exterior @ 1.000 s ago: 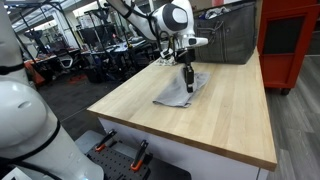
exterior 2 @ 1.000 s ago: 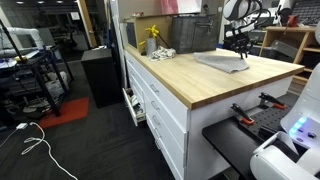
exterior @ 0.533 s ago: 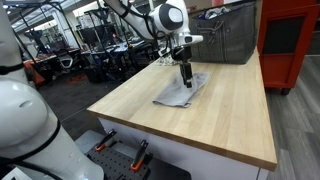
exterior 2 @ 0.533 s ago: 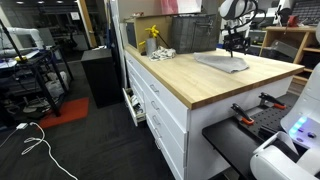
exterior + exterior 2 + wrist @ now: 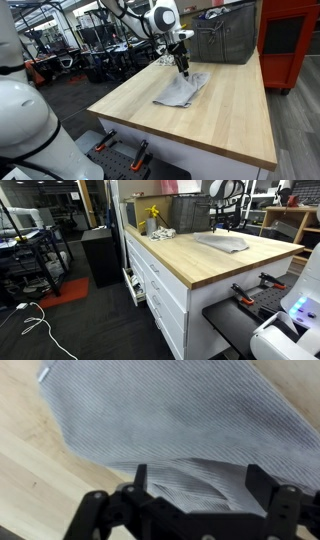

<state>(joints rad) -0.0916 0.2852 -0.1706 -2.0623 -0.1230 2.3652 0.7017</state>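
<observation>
A grey ribbed cloth [image 5: 181, 89] lies crumpled on the light wooden tabletop [image 5: 230, 110]; it also shows as a grey patch, the cloth [image 5: 224, 242], near the far end of the counter. My gripper [image 5: 184, 70] hangs just above the cloth's far end, and it appears again as the gripper [image 5: 222, 226] over the back of the counter. In the wrist view the gripper [image 5: 198, 480] stands open, its two black fingers spread wide over the cloth [image 5: 170, 420], with a raised fold between them and nothing gripped.
A dark fabric bin [image 5: 224, 38] stands behind the cloth, with a red cabinet [image 5: 290, 40] beside it. Yellow flowers in a vase [image 5: 152, 218] and clutter sit at the counter's other end. White drawers [image 5: 160, 290] face the aisle. Black clamps [image 5: 120, 150] lie below the table's near edge.
The jaws have opened and let go of the cloth. The gripper has risen and drifted a little toward the back of the table; the cloth stays lying crumpled.
</observation>
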